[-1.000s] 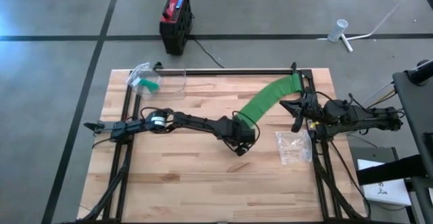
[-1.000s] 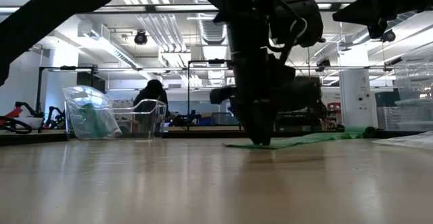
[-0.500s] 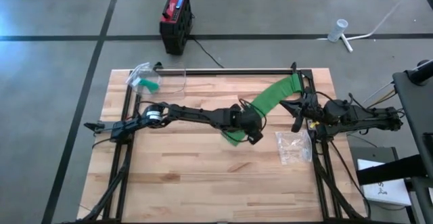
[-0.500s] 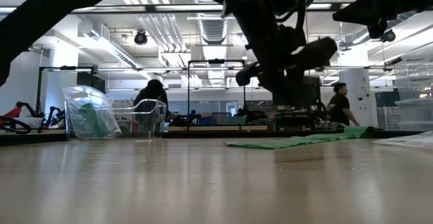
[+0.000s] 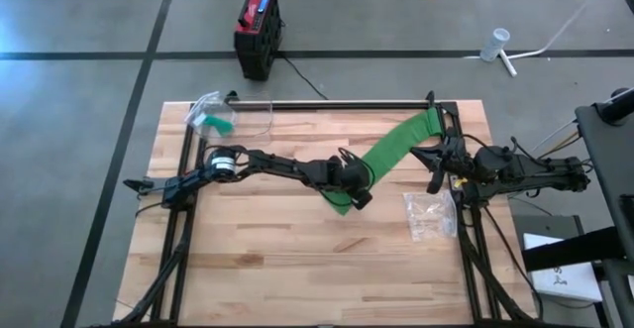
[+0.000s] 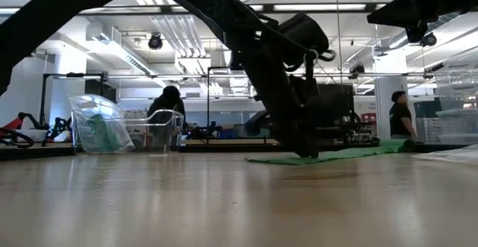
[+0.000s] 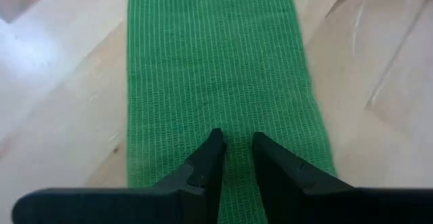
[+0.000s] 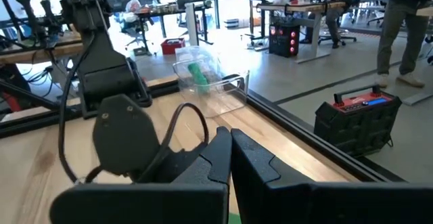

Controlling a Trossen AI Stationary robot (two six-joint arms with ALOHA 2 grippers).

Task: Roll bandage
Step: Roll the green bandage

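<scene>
From above, the green bandage (image 5: 391, 146) runs as a flat strip from the upper right of the table (image 5: 277, 259) down to centre frame, where the left gripper (image 5: 354, 195) sits over its near end; the right gripper (image 5: 434, 182) waits at the right edge, fingers clenched on nothing. At table height, the left gripper comes down onto the strip at centre right. Its wrist view shows its fingers (image 7: 206, 158) narrowly parted over the bandage; whether they pinch it I cannot tell.

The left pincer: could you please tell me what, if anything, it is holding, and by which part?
The left pincer sits low over the near end of the green bandage, fingers slightly apart; whether it grips the fabric cannot be told.
</scene>
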